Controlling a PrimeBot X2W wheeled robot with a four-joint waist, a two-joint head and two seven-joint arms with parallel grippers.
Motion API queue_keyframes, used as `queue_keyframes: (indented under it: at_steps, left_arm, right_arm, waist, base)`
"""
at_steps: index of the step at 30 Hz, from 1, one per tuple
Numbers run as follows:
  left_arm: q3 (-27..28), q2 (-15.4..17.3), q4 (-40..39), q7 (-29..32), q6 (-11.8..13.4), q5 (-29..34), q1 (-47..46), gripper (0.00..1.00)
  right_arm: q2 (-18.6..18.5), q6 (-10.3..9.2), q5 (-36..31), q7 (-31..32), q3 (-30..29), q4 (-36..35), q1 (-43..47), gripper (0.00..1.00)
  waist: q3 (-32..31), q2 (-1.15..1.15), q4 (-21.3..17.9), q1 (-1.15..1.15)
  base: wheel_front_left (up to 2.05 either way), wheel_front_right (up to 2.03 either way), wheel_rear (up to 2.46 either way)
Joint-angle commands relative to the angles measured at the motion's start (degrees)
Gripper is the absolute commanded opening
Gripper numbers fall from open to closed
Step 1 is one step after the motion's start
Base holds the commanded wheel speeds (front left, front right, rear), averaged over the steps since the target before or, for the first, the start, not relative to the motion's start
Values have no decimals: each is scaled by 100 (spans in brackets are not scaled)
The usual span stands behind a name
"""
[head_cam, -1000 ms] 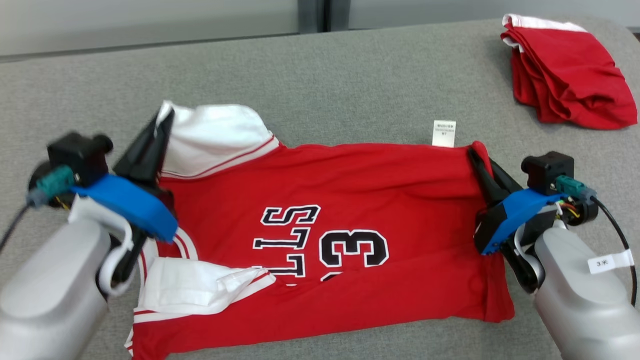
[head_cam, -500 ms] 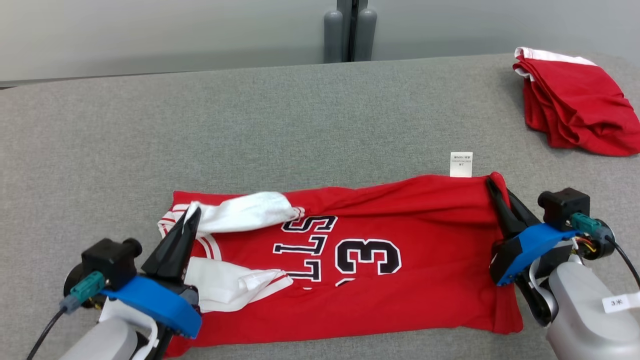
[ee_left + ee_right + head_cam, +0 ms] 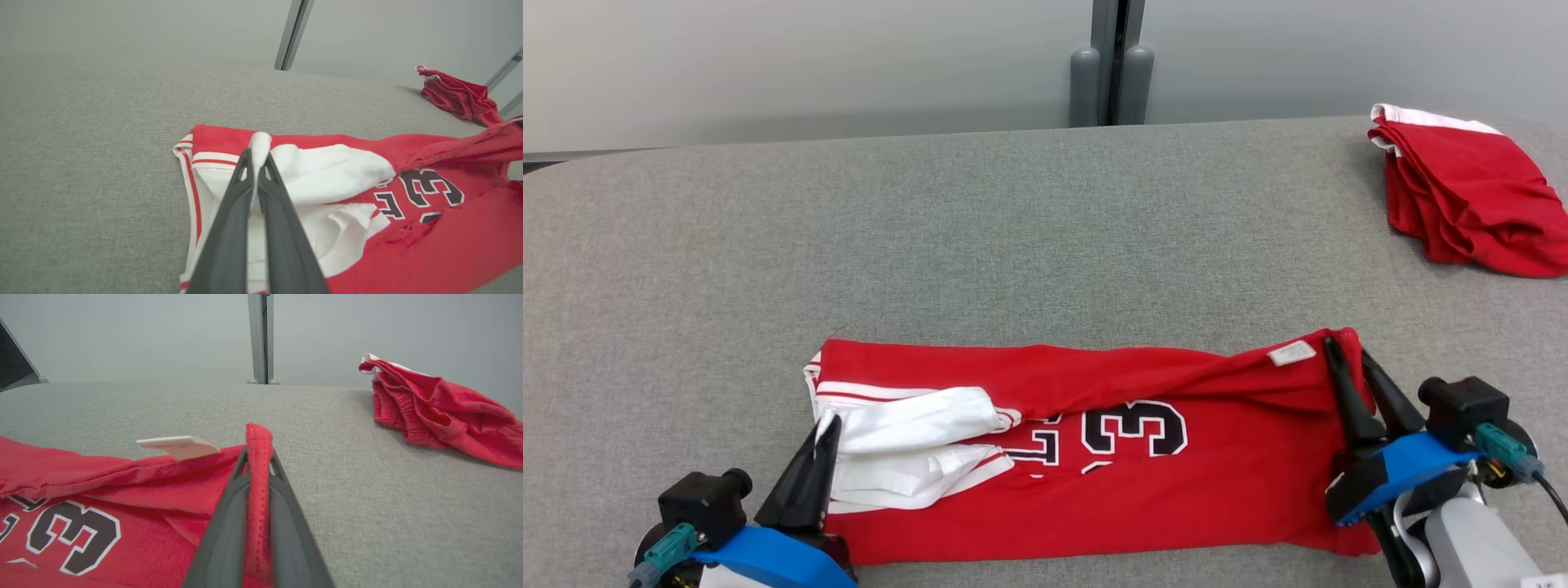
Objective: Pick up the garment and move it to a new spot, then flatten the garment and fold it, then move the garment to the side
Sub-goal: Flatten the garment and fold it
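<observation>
Although it lies along the near edge of the grey counter [image 3: 1013, 229], the garment [image 3: 1225, 490] is not yet flat. It is a red numbered top doubled over lengthwise, with white cloth bunched at its left end and its right end lifted a little where it is held. Well apart, at the far right corner, sits a crumpled red bundle [image 3: 1462, 196]. The left gripper [image 3: 828, 423] has its fingers pinched tight on a tuft of the white cloth. The right gripper [image 3: 1347, 349] has its fingers narrow around the red hem, just beside the small white label [image 3: 1291, 353]. To my eye this is light, limp knit that sags and creases wherever nothing holds it. It wants taking by hems or corners at both ends together and keeping taut.
</observation>
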Motion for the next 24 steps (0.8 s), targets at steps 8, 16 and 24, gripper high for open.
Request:
queue_keyframes:
  at_steps: [8, 16, 24]
  left_arm:
    - [984, -531, -178, -26, 13, 705, 335, 100]
    - [2462, -1373, -593, -25, -138, 2065, 666, 100]
    - [3438, -2065, -596, -25, -463, 3041, 800, 100]
  right_arm:
    - [118, 1, -53, -22, -412, -858, 622, 100]
    - [145, 1, -185, -23, -629, -526, 616, 100]
    - [292, 1, -166, 88, -626, 461, 325, 100]
  waist:
    - [-94, 0, 5, 0]
    - [-136, 0, 29, 0]
    - [-92, 0, 90, 0]
  base:
    - [0, 0, 0]
    - [0, 0, 0]
    - [0, 0, 0]
